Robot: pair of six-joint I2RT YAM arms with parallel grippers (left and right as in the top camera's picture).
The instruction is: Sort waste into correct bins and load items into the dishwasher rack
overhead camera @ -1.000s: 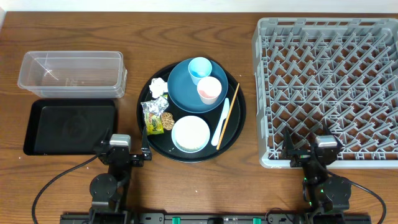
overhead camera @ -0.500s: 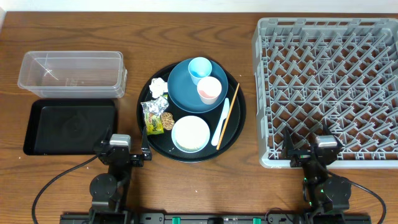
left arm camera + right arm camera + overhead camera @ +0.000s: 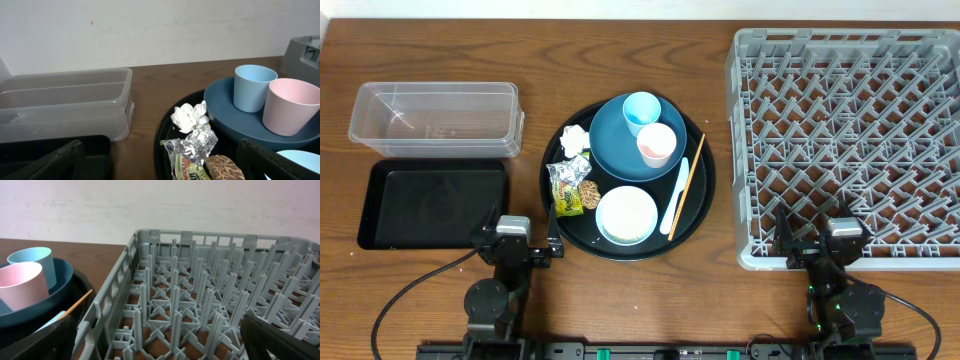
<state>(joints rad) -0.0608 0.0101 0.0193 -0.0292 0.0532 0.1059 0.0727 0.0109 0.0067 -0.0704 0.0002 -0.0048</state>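
On the round black tray lie a blue plate bearing a pale blue cup and a pink cup, a light bowl, a white knife and a chopstick. The waste sits at the tray's left: tissue, snack wrapper, brown lump. My left gripper stands open at the front edge, wrapper just ahead. My right gripper is open at the grey rack's near wall.
A clear tub stands at the back left, with a shallow black tray in front of it, close to my left gripper. The rack fills the table's right side. Bare wood lies between the round tray and the rack.
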